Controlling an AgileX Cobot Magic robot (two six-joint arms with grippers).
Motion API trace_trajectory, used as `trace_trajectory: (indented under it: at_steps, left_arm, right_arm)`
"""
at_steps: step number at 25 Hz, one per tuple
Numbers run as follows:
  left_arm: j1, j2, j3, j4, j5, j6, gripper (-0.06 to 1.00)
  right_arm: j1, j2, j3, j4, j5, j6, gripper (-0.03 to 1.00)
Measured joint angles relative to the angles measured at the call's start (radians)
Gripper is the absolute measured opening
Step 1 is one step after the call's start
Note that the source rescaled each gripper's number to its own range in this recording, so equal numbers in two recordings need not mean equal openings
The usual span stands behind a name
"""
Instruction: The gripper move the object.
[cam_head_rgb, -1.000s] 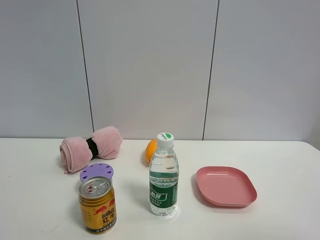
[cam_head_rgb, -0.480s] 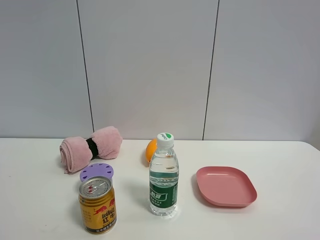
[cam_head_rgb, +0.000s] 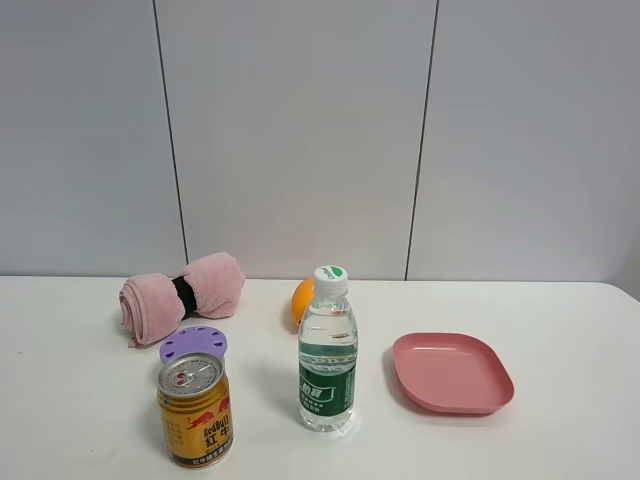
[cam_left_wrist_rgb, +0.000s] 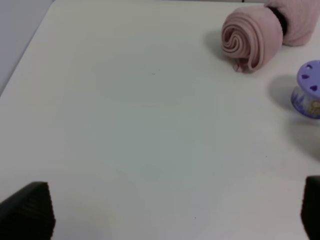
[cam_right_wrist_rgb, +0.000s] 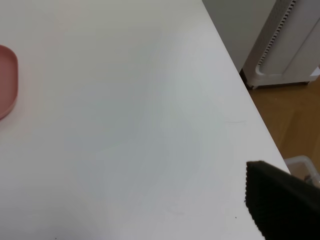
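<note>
Gold can (cam_head_rgb: 195, 410) stands upright at the desk's (cam_head_rgb: 560, 440) front left, just before the purple tub (cam_head_rgb: 193, 343), so we judge our left hand (cam_left_wrist_rgb: 170, 210), fingers spread wide over bare desk, nearer than the right hand (cam_right_wrist_rgb: 280, 205), which is open too.

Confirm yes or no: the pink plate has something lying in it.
No: in the exterior high view the shallow pink plastic plate shows only its own bare inner surface.

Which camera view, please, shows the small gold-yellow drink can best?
The exterior high view: the small gold-yellow drink can stands there whole, its silver top and red logo clear. Neither wrist view shows it.
</note>
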Motion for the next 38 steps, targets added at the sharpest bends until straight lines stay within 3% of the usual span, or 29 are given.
trace_trajectory:
  at_steps: [11,38]
  left_arm:
    - [0.000,0.000,0.000,0.000,0.000,0.000,1.00]
    - [0.000,0.000,0.001,0.000,0.000,0.000,1.00]
  right_arm:
    - [0.000,0.000,0.008,-0.052,0.000,0.057,0.99]
    - [0.015,-0.088,0.008,-0.067,-0.001,0.073,0.99]
